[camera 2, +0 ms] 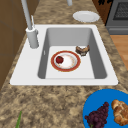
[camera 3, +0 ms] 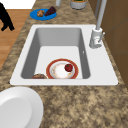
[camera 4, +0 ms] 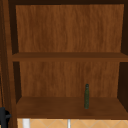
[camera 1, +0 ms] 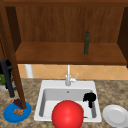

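Over the sink, at 3 o'clock, my right hand hovers empty beside the red ball. At 9, my left hand rests against the door, likely keeping it open. I can't tell either hand's fingers.

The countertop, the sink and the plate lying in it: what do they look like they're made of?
The countertop looks like polished granite, or a laminate imitating it: mottled brown and tan speckle. The sink looks like glossy white enamel or ceramic round the rim, with a duller grey basin, perhaps steel. The plate in it seems glazed ceramic, white with a red-brown rim band; a small red fruit sits on it.
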Available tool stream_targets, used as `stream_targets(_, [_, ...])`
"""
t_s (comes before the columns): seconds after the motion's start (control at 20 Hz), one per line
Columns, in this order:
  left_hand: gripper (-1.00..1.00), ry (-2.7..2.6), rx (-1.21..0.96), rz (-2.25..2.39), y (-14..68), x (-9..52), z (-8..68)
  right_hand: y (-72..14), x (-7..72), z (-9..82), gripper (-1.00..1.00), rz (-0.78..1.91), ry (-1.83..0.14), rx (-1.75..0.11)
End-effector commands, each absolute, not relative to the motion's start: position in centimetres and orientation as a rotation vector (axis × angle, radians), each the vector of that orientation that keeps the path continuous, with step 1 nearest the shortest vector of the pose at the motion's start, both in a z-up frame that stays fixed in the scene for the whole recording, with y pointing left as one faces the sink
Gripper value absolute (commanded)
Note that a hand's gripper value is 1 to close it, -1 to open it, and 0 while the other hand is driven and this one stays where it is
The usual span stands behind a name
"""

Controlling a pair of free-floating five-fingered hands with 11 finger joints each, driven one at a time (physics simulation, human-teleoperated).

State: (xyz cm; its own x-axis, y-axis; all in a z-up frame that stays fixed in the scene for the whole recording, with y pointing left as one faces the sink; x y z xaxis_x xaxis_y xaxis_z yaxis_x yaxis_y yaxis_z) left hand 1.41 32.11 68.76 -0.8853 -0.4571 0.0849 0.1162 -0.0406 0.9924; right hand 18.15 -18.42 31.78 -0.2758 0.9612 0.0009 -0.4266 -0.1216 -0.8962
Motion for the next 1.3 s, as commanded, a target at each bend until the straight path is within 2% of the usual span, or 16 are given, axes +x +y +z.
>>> stream_targets(0.0, [-1.00, -1.858, 0.393, -1.998, 29.0, 1.5, 68.8, -18.4, 18.2, 31.8, 0.00, 1.633, -1.014, -0.763])
stream_targets(1.25, [-1.00, -1.628, 0.662, -1.820, 18.1, 9.0, 68.0, -18.4, 18.2, 31.8, 0.00, 1.633, -1.014, -0.763])
